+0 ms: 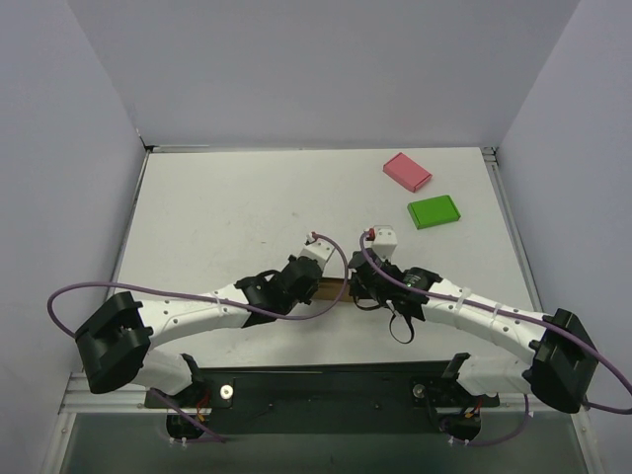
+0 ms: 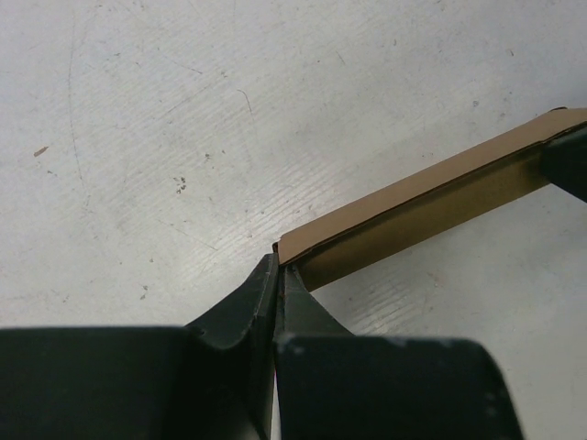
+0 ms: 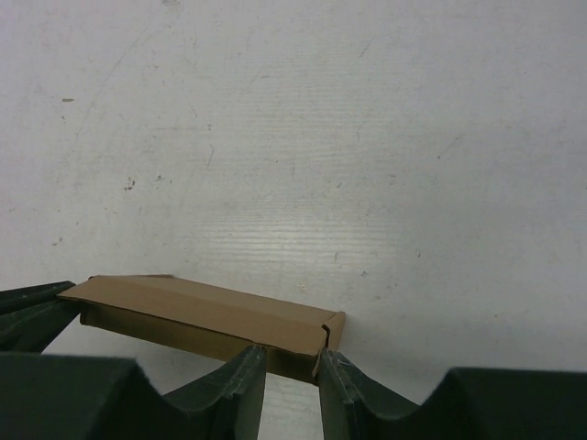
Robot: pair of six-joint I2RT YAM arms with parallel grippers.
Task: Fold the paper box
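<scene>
The paper box (image 3: 202, 312) is positioned at the near middle of the tabletop (image 1: 247, 197), between the two arms. It is showing as a slim, closed brown slab, and whether it is resting fully on the surface or being held just off it cannot be told. Its long axis is running from 9 o'clock to 3 o'clock in the top view. The left pincer (image 2: 277, 268) is clamping together on the corner at the box's 9 o'clock end, with the box reaching away from it toward 2 o'clock in the left wrist view. The right pincer (image 3: 291, 362) is standing with its jaws apart at the 3 o'clock end. The end edge is sitting just at the gap between its tips, and contact there cannot be confirmed. Both arms are equally near, one at each end. Judgement: the coming move is turning on this end-to-end line, since only the left side is holding, and a push along the axis is risking a buckle in the thin card. The pink flat box (image 1: 407, 171) and green flat box (image 1: 434, 211) are lying well apart toward 1 o'clock.
</scene>
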